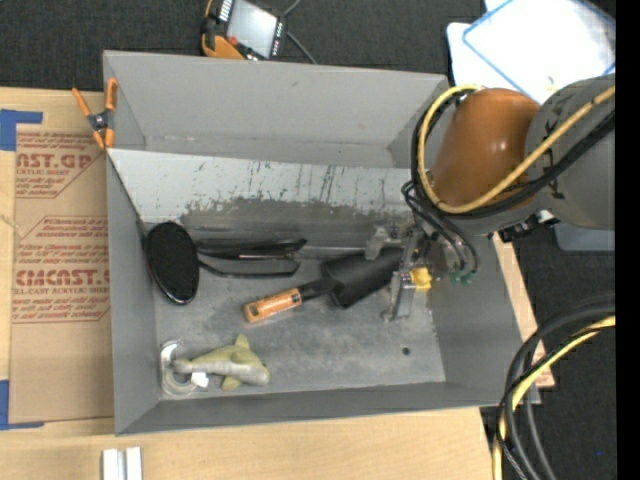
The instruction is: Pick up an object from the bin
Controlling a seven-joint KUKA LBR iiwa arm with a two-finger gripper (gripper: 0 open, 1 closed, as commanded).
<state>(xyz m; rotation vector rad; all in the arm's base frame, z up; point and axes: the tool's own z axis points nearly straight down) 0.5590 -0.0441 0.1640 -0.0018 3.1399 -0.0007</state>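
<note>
My gripper (390, 275) hangs low at the right side of the bin, open, with one metal finger (380, 240) toward the back wall and the other (400, 304) toward the front. Just left of it lies a tool with a black head (352, 280) and an orange-brown handle (272, 305); the black end reaches up to the gap between the fingers, and I cannot tell if it touches them. A black oval brush (172, 262) with a long dark handle (250, 256) lies further left along the back.
A pale green toy figure (228, 363) rests on a clear round piece (172, 366) in the bin's front left corner. The arm with its orange cover and yellow cables looms over the bin's right rim.
</note>
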